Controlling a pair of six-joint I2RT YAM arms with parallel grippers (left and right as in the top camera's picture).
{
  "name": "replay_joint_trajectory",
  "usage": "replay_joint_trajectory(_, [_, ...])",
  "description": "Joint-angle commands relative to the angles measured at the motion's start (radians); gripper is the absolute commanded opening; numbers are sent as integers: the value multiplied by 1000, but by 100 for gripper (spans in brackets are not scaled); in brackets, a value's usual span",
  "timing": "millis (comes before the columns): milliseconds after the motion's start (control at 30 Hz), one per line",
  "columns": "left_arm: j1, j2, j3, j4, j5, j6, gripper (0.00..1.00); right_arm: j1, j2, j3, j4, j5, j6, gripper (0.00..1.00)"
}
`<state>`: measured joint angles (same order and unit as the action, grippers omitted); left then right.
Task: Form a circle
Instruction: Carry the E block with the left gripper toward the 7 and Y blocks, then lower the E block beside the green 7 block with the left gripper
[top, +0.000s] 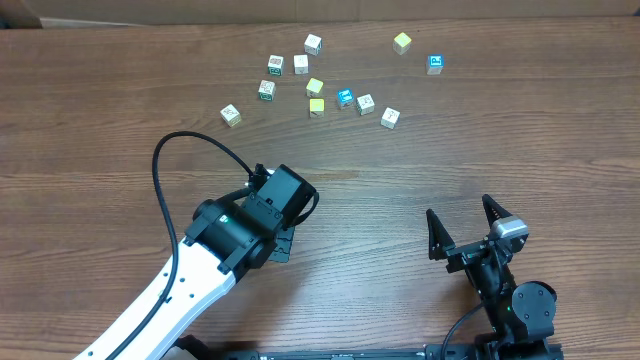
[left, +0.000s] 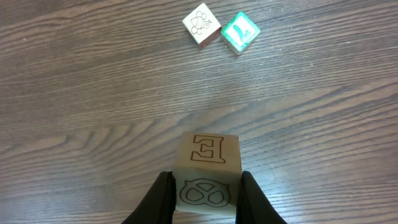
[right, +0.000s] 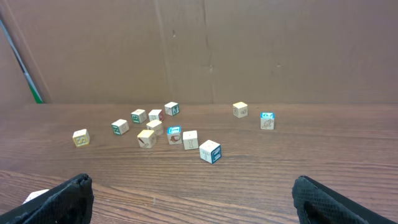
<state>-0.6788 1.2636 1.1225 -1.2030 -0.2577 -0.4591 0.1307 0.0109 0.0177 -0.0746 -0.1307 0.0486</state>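
Your left gripper (left: 207, 198) is nearly closed and pinches a pale cube with the letter E (left: 208, 157) on its upper face. The two fingers hold only the rear part of the cube, and most of it stands out in front of them. The cube hangs well above the table (top: 120, 120).

The circle (top: 300, 65) is at the far side of the table, well apart from this gripper. It looks more like a small group of whitish cubes than a closed ring. The E cube therefore has a long way to travel, and with such a shallow grip it may turn between the fingers or slip out if you move fast or stop hard.

I think the bigger danger comes on arrival. The cubes of the group stand near each other and are probably light. If your fingers come down too close to one, you may push it and open the ring instead of closing it. Near the group lie loose yellow cubes (top: 315, 87) and a blue cube (top: 345, 97), and a single pale cube (top: 231, 115) lies on the near left. A low approach could sweep these into the ring.

Your right gripper (top: 460, 210) is fully open, holds nothing and sits at the near right, so I see no risk from it.
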Motion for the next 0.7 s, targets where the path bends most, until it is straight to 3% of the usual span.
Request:
replay_joint_trajectory(0, [6, 19, -6, 16, -36, 83, 4, -5, -8, -10, 5, 2, -5, 100])
replay_joint_trajectory(167, [6, 34, -13, 33, 11, 138, 4, -5, -8, -10, 4, 2, -5, 100])
replay_joint_trajectory(300, [5, 74, -82, 137, 59, 202, 5, -5, -8, -10, 4, 2, -5, 100])
replay_joint_trajectory(667, [5, 286, -106, 225, 75, 322, 7, -5, -8, -10, 4, 2, -5, 100])
